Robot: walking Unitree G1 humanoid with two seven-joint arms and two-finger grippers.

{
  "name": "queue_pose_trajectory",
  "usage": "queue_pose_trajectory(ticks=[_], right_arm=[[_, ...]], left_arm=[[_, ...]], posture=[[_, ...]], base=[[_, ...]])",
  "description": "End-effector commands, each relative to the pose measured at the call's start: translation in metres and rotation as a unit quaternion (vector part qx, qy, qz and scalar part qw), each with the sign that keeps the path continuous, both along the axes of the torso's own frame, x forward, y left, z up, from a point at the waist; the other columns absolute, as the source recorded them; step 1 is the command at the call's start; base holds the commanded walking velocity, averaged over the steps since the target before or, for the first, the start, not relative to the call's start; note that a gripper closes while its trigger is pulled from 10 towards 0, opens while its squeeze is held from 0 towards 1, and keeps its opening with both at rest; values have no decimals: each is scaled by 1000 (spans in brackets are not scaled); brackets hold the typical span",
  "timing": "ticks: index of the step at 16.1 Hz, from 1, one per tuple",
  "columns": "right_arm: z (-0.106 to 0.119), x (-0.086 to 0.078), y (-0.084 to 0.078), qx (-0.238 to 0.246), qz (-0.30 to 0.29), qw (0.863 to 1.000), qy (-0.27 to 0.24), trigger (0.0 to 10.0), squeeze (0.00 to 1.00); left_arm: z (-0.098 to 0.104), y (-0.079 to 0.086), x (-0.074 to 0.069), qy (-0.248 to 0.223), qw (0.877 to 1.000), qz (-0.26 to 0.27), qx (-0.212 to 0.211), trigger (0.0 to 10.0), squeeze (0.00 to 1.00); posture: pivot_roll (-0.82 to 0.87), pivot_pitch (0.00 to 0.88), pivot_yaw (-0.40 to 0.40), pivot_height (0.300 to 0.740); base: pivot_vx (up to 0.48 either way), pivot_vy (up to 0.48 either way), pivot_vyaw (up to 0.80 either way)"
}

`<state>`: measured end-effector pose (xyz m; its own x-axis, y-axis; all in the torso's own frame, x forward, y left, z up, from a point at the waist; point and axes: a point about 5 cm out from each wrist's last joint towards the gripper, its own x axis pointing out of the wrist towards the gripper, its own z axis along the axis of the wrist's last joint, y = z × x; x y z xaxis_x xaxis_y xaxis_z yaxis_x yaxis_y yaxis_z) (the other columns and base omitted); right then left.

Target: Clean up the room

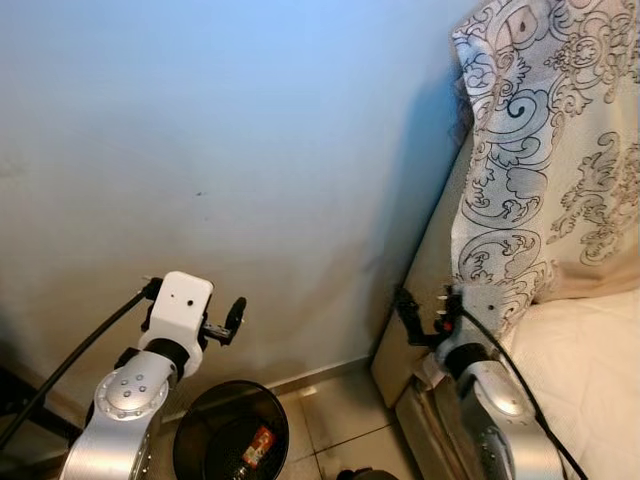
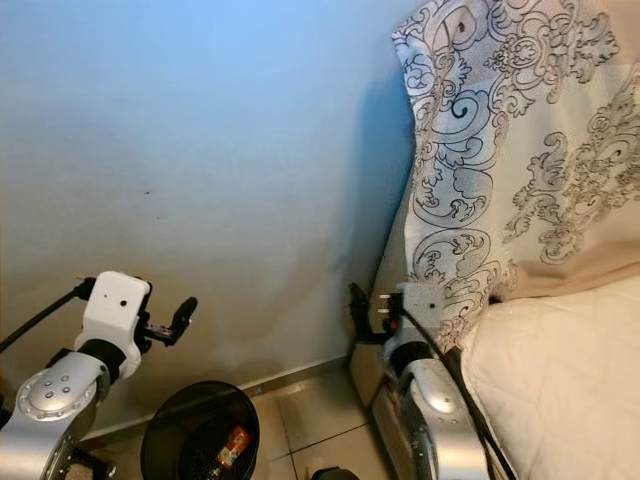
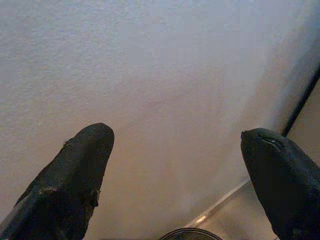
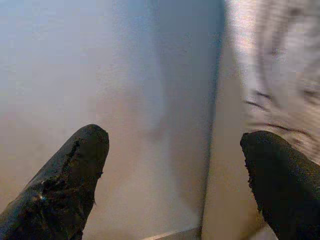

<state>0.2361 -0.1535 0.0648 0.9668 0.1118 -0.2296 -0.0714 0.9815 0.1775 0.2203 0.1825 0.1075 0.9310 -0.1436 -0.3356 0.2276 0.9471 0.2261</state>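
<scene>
Both the left end effector [image 3: 175,175] and right end effector [image 4: 172,175] are released and empty; you are likely between items; locate the next piece.

A black bin [image 1: 232,432] (a red wrapper inside) is set on the tiled floor [image 1: 335,418], beside the bed [image 1: 590,380].

1 bin [image 1: 231,432], 2 grippers [image 3: 175,170] [image 4: 175,170], 1 patterned cloth [image 1: 545,150].

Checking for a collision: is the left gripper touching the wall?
Apart. In the left wrist view the left gripper has open fingers with the wall lying beyond their tips.
</scene>
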Motion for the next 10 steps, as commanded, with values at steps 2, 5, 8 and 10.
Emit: queue_pose_trajectory(ticks=[2,5,8,10], right_arm=[[2,-1,-9,-2,-27,1000,3,10000,1000],[8,0,-3,-25,-14,999,-23,10000,1000],[8,2,-2,-35,-12,999,-22,10000,1000],[7,3,-4,-11,-16,1000,-10,10000,1000]], left_arm=[[3,1,1,-5,1000,6,4,10000,0],[7,4,6,-16,1000,22,-5,10000,0],[7,2,8,-20,1000,14,-4,10000,0],[8,4,6,-29,999,9,9,10000,0]], posture=[[-6,0,-13,740],[-7,0,-19,740],[-11,0,-24,740],[7,0,-38,740]], base=[[0,0,-791],[0,0,-788],[0,0,-788],[0,0,-784]])
